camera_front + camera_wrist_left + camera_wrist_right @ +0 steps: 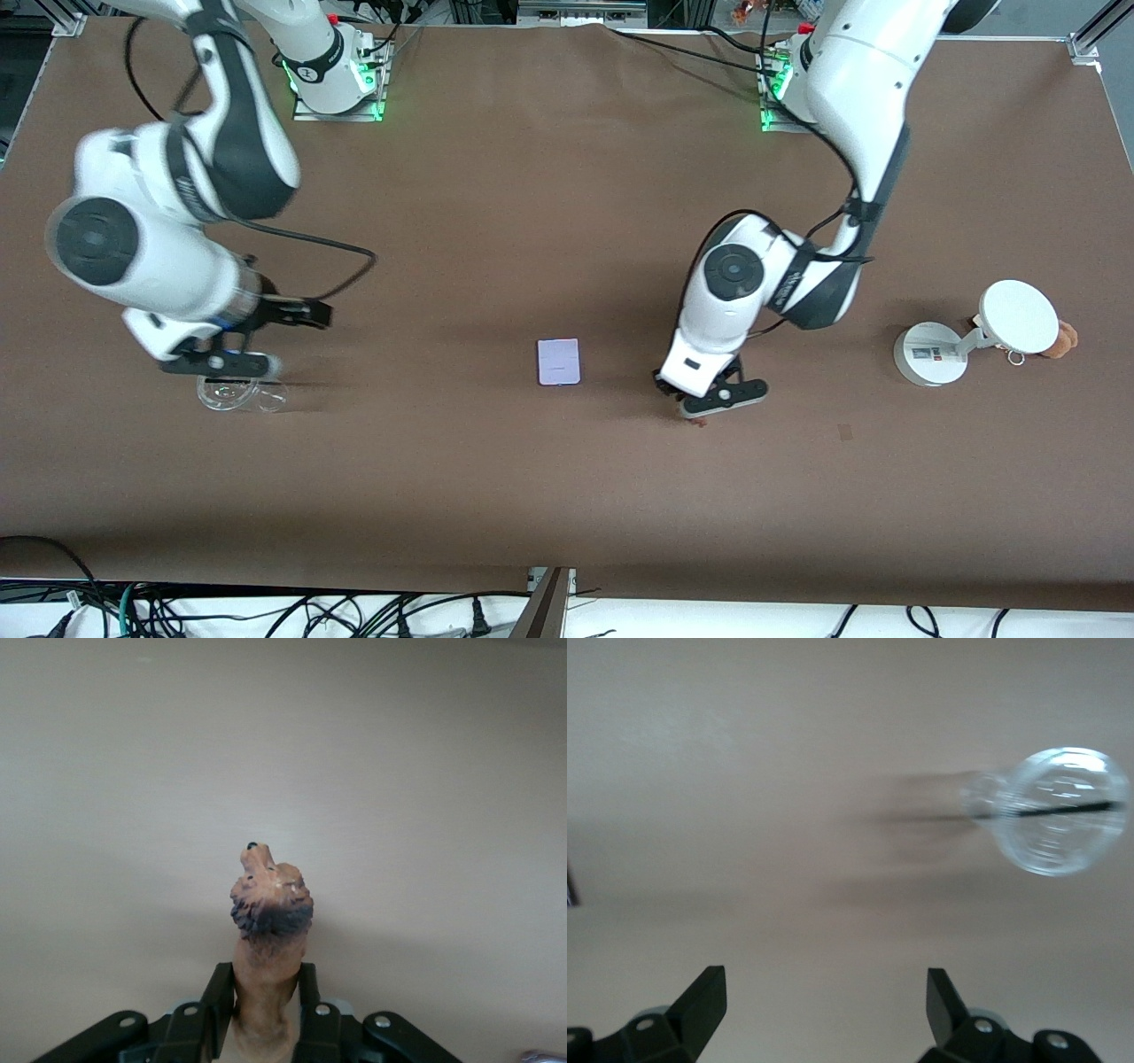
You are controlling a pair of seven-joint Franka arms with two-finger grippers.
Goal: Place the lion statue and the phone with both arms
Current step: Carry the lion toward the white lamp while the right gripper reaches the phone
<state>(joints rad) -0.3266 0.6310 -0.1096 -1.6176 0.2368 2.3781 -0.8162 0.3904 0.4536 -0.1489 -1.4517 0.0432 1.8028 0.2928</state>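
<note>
The lion statue [268, 920], orange-brown with a darker mane, sticks out head-first from between the fingers of my left gripper [264, 981], which is shut on its body. In the front view that left gripper [711, 403] hangs low over the brown table, and only a small reddish tip of the lion statue [699, 422] shows under it. The phone [559, 361], a pale lavender rectangle, lies flat mid-table, beside that gripper toward the right arm's end. My right gripper [220, 361] stands open with nothing between its fingers [702, 997], near the right arm's end.
A clear plastic cup [241, 394] stands upright just under the right gripper, and the cup [1052, 811] also shows in the right wrist view. A white round stand [927, 355] with a round white disc [1019, 315] and a brown plush toy [1064, 339] sit at the left arm's end.
</note>
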